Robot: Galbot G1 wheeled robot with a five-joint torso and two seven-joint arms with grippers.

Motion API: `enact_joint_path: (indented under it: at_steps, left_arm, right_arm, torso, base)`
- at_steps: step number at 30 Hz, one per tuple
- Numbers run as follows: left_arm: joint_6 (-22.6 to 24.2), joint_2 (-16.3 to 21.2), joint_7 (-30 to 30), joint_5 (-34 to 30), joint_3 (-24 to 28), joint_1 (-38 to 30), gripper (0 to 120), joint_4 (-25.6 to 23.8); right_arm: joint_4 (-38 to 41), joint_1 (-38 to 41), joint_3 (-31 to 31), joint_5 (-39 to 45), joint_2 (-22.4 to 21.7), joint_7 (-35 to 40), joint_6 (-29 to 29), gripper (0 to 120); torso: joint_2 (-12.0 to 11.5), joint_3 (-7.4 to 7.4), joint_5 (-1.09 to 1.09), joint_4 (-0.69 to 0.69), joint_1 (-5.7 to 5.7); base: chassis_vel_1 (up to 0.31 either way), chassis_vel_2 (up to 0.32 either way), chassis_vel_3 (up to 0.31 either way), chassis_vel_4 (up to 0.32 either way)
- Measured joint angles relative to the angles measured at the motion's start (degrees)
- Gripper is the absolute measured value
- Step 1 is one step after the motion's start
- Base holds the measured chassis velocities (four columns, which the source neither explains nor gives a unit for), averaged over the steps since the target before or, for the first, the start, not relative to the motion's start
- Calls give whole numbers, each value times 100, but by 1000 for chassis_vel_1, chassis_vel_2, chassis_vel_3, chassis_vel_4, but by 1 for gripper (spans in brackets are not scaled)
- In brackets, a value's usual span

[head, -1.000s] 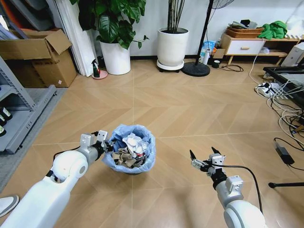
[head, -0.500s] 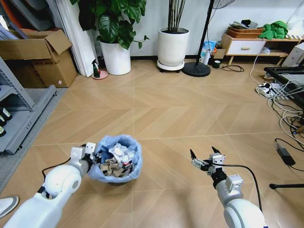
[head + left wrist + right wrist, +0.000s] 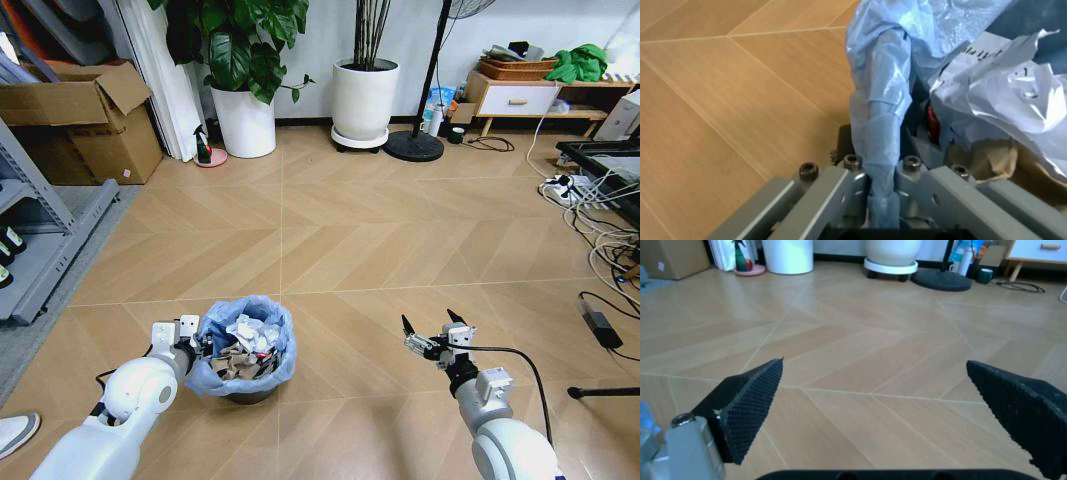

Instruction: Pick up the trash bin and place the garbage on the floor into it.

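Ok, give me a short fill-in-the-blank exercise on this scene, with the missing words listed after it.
1. The left gripper is shut on the ____ of the trash bin.
2. The bin's plastic liner is light ____.
3. The right gripper hangs over bare floor with its fingers ____.
4. The garbage lies ____ the bin.

Missing words: rim; blue; open; inside
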Motion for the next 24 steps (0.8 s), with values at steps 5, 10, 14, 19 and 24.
enact_joint_path:
  at_steps: [5,10,14,19,24]
  left_arm:
    - [0,-21,8,19,0,-40,0,81]
    - [0,-56,28,29,-9,-45,4,132]
    - [-1,-98,33,40,-14,-46,18,183]
    - [-1,-132,30,69,-2,-89,36,222]
    - [-1,-149,30,71,-4,-134,55,230]
  right_arm:
    - [0,3,2,3,8,-2,5,100]
    - [-10,15,-4,6,9,-3,14,100]
    - [-14,16,15,16,4,-4,21,100]
    - [-13,13,64,55,-19,-7,26,100]
    - [-13,17,73,77,-22,-11,28,100]
  torso:
    - [0,0,0,0,0]
    - [0,0,0,1,0]
    - [0,0,1,1,0]
    - [0,0,0,1,0]
    - [0,0,0,1,0]
  base:
    - [0,0,0,0]
    - [0,0,0,0]
    - [0,0,0,0]
    - [0,0,0,0]
    - [0,0,0,0]
